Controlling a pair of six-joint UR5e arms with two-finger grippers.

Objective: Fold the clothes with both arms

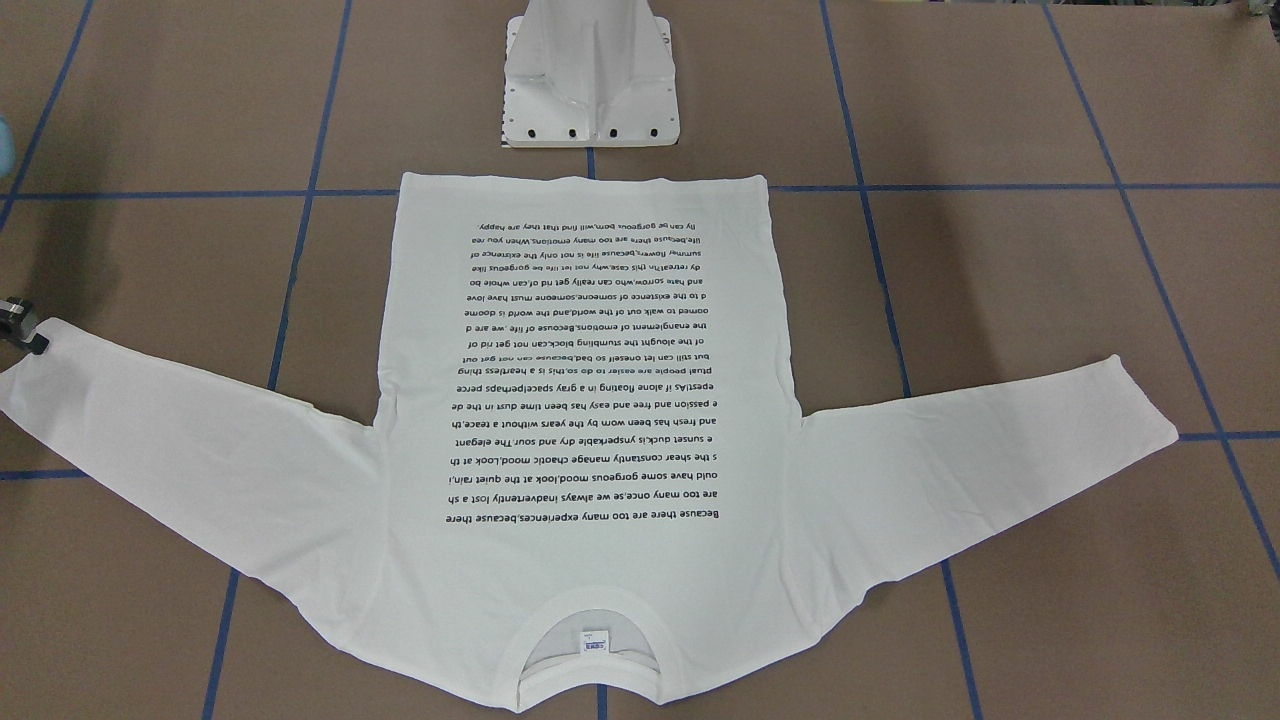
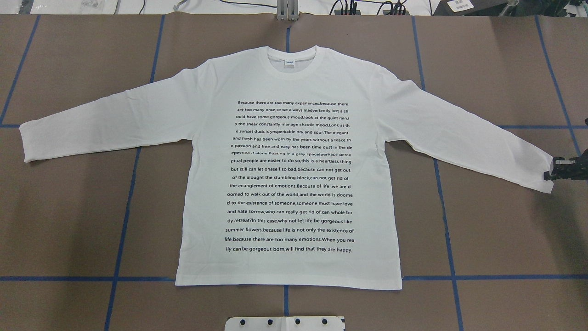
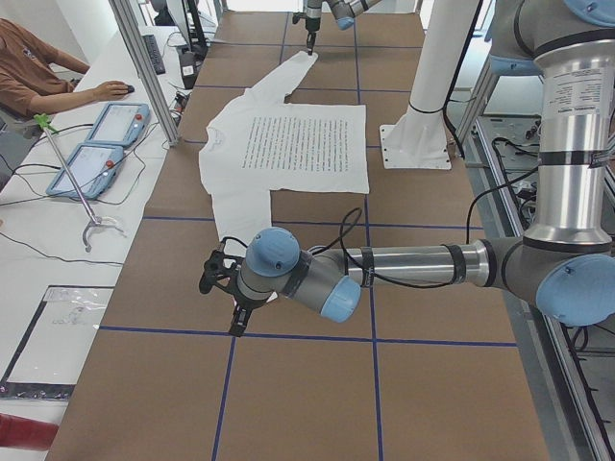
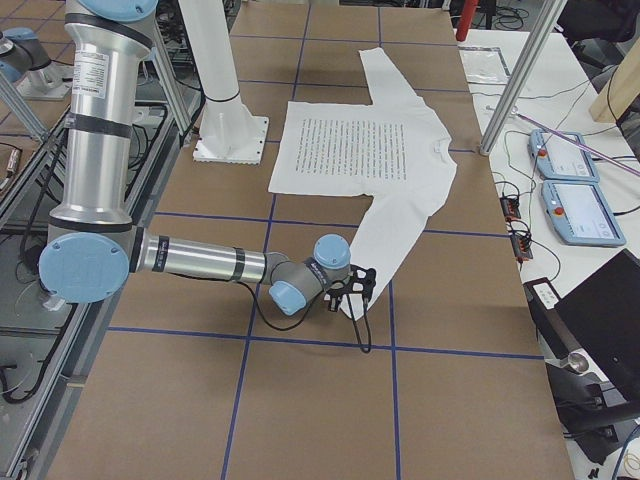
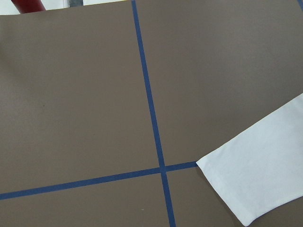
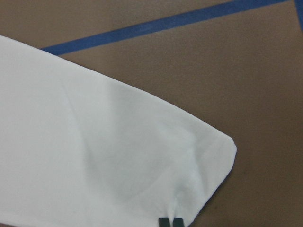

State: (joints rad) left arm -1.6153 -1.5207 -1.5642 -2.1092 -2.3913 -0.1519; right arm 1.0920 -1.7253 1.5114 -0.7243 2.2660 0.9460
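Observation:
The white long-sleeved T-shirt [image 2: 289, 184] lies flat on the brown table, print side up, sleeves spread, collar [image 2: 294, 57] away from the robot. My right gripper [image 2: 551, 171] is at the right sleeve's cuff [image 6: 203, 156]. In the right wrist view its fingertips [image 6: 170, 222] are pressed together on the cuff's edge, and the cloth puckers there. My left gripper [image 3: 235, 322] shows only in the exterior left view, over bare table just past the left cuff [image 5: 255, 179]. It is open.
The white pedestal base [image 1: 590, 90] stands just behind the shirt's hem. Blue tape lines [image 2: 124, 230] grid the table. Aluminium posts [image 3: 144, 67], tablets [image 3: 110, 134] and a seated operator [image 3: 38, 67] are beyond the table's far long side.

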